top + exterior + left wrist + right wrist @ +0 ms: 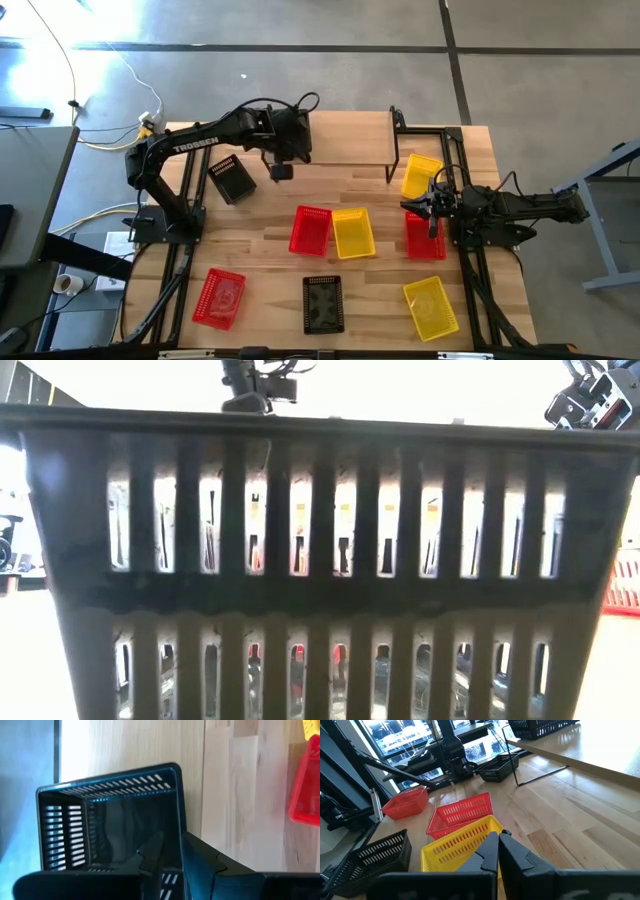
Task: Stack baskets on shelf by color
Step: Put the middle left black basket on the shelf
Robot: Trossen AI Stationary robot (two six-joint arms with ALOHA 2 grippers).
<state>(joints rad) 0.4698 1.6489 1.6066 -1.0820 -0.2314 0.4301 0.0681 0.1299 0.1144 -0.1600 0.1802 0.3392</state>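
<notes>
My left gripper point(285, 150) is over the left end of the shelf point(350, 135), shut on a black basket point(110, 815). In the right wrist view that basket point(540, 727) seems to sit on the shelf top point(590, 745). In the high view the arm hides it. My right gripper point(422, 205) is shut and empty, hovering between a yellow basket point(420, 175) and a red basket point(425, 238) by the shelf's right legs. A second black basket point(232, 180) lies tilted on the table near the left arm. A third black basket point(322, 303) stands near the front edge. My left gripper pinches one side wall point(181, 820) of the black basket at its rim. One finger point(150, 857) is inside and the other finger point(205, 862) is outside. The fingers come from above, pointing down. The basket is upright, mouth up, over the shelf top point(125, 745).
A red basket point(310, 228) and a yellow basket point(352, 232) lie side by side mid-table. Another red basket point(220, 298) and another yellow one point(432, 305) are near the front edge. The third black basket point(320, 560) fills the low view. Bare wood lies in front of the shelf.
</notes>
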